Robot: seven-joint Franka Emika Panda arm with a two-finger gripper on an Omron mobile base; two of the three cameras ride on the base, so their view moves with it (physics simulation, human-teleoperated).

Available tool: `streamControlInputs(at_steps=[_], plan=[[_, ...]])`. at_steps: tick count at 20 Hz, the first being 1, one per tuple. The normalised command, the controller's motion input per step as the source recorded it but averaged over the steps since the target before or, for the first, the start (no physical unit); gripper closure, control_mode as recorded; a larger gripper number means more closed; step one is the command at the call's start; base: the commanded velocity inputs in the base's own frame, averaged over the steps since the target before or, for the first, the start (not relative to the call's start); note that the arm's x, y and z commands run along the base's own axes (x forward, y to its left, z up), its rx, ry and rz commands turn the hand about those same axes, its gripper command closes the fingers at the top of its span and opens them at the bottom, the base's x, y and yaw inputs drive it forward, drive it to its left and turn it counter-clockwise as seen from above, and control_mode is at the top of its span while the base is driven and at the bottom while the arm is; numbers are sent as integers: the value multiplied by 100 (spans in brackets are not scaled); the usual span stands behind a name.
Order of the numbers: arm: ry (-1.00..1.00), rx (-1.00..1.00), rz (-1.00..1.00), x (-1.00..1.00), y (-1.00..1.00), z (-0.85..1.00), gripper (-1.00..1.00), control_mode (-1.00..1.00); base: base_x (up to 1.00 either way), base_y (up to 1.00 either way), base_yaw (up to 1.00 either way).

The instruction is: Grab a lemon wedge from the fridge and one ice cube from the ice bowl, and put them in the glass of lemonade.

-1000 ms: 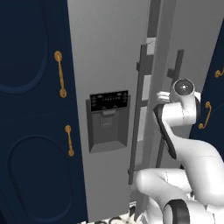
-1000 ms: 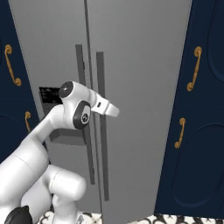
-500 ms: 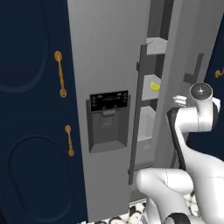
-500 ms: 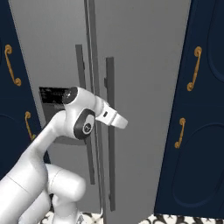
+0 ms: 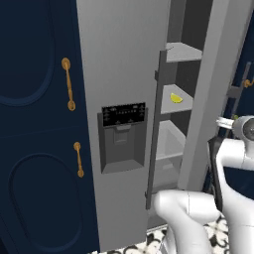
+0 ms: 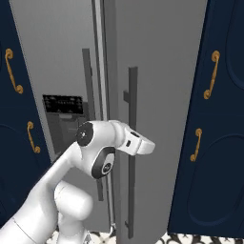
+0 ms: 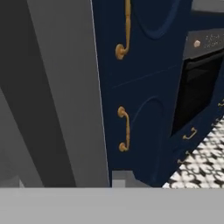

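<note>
Left base view: lemon wedge [image 5: 176,98] in fridge [image 5: 124,59].

The fridge's [image 5: 124,74] black dispenser panel [image 5: 124,115] carries rows of tiny pale marks too small to read; no other writing shows.

You've got the fridge [image 5: 124,74] right door [image 6: 157,95] swinging out further than a second ago: the gap beside the left door has widened from a thin slit to a broad opening. The shelves [image 5: 173,101] inside now show, and the lemon wedge [image 5: 176,97] has come into sight on one of them. Your arm [image 6: 102,152] has travelled rightward with the door, its wrist moving from in front of the handles [image 6: 132,143] out toward the right edge of the left base view.
</note>
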Motion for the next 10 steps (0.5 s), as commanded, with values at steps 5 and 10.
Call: streamControlInputs(at_steps=[5,10], plan=[[13,6,-15,-61,-100,0,100,-100,0,0,0],[18,3,-20,-61,-85,0,100,-100,0,0,0]])
